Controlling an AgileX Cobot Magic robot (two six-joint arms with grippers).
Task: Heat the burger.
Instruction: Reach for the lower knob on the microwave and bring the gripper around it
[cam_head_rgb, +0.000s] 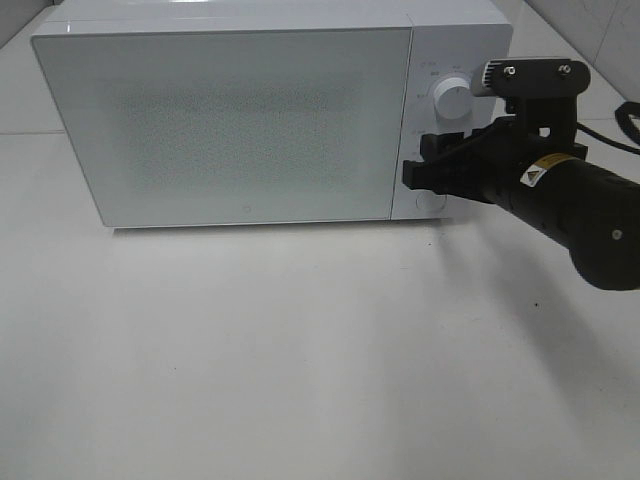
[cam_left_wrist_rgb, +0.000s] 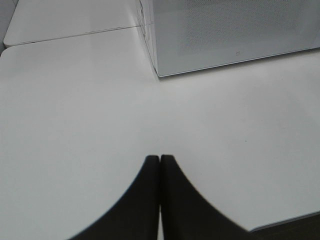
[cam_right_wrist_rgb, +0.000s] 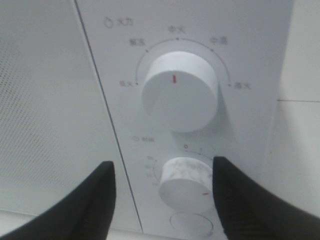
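One step in hand, apparently timer setting: open right pincer (cam_right_wrist_rgb: 162, 164) straddles the lower dial (cam_right_wrist_rgb: 182, 182) of the microwave (cam_head_rgb: 230, 120); next, clamp and twist; left pincer (cam_left_wrist_rgb: 160, 157) closed.

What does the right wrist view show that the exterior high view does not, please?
Only the right wrist view: the lower knob between the right gripper's open fingers. Only the exterior high view: the whole microwave, door shut, the table and the right arm. Both: the upper knob and the gripper. Neither shows the burger.
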